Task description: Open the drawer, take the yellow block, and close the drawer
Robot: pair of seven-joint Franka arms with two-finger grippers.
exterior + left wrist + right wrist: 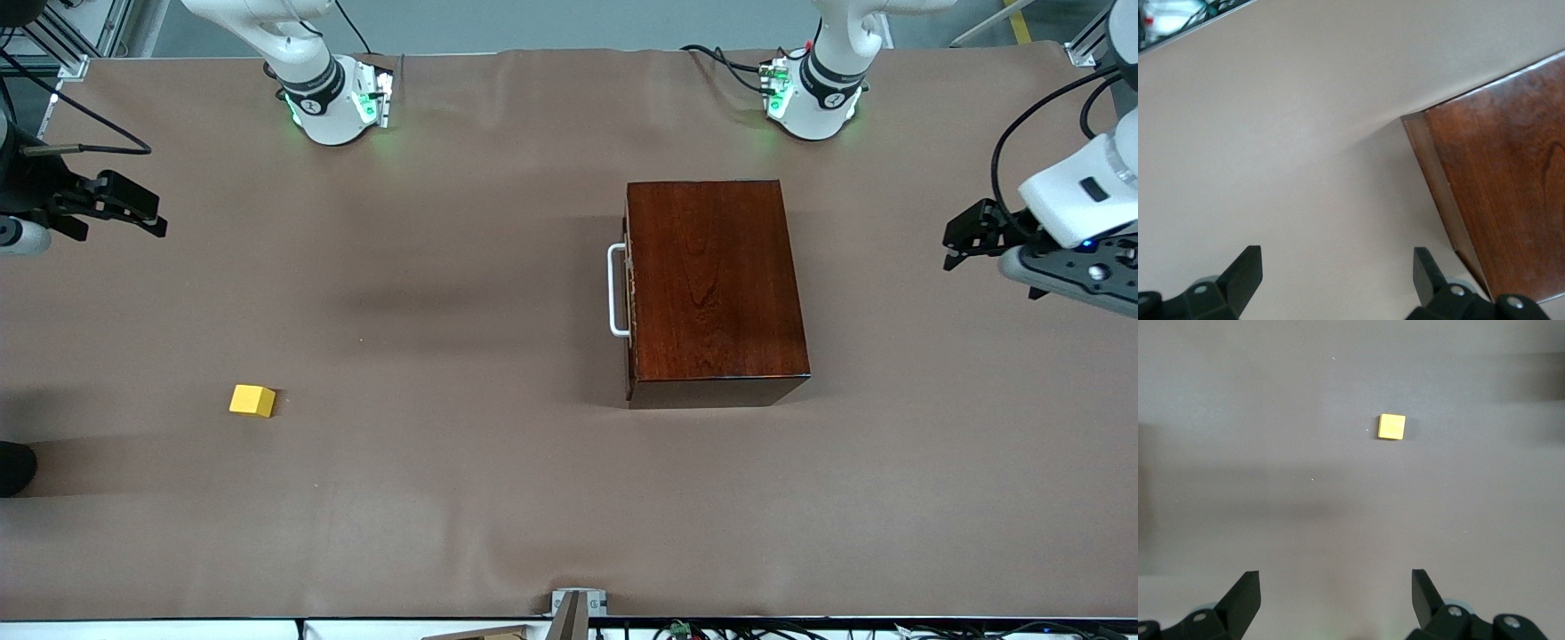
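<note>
The drawer (629,293) is fully shut inside the dark reddish-brown wooden box (716,289); only its front edge and the white U-shaped bar handle (615,292) show, on the side of the box that faces the right arm's end of the table. The box stands on the brown table cover (444,498), toward the left arm's end and nearer the robots' bases than the front camera. Bare cover surrounds the box on all four sides, with a wide open stretch in front of the handle and another between the box and the table edge nearest the front camera.

The left gripper (965,240) hangs over the left arm's end of the table, well apart from the box, on the side away from the handle. Its fingers (1245,270) stand wide apart and hold nothing; a corner of the box shows in the left wrist view.

The right gripper (133,209) hangs over the right arm's end of the table, fingers (1245,593) spread wide and empty.

The yellow block (252,400) lies on the bare cover, outside the drawer, toward the right arm's end and nearer the front camera than the box. It is well apart from the box and touches nothing. In the right wrist view the block (1391,427) lies ahead of the open fingers, clear of them.
</note>
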